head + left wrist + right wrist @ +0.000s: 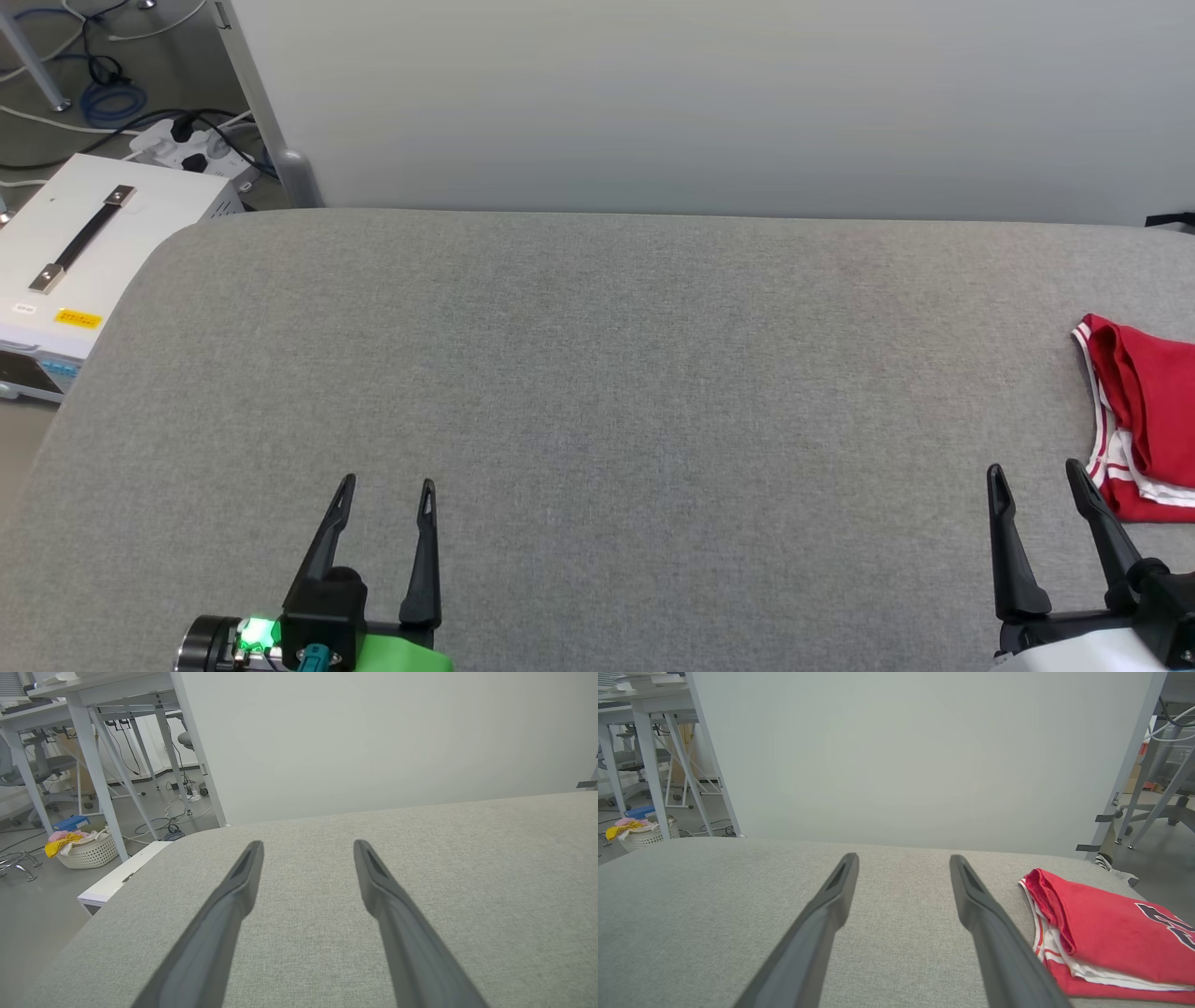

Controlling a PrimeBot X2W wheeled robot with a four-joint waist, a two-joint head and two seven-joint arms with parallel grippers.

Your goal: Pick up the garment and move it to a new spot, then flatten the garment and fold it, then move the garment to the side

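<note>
The garment [1146,411] is a red jersey with white and striped trim, lying folded in a compact stack at the table's right edge, partly cut off in the head view. The right wrist view shows the garment [1101,924] with part of a black print on its top face. My right gripper [1034,474] stands open just left of it, fingers apart and empty, right gripper [903,858] pointing across bare cloth. My left gripper [386,487] is open and empty near the front left, left gripper [308,845] over bare table.
The grey fabric table [597,373] spans the view, with a pale wall panel [709,103] along its far edge. A white box with a handle [84,252] and cables stand off the left corner. A laundry basket [86,851] sits on the floor at left.
</note>
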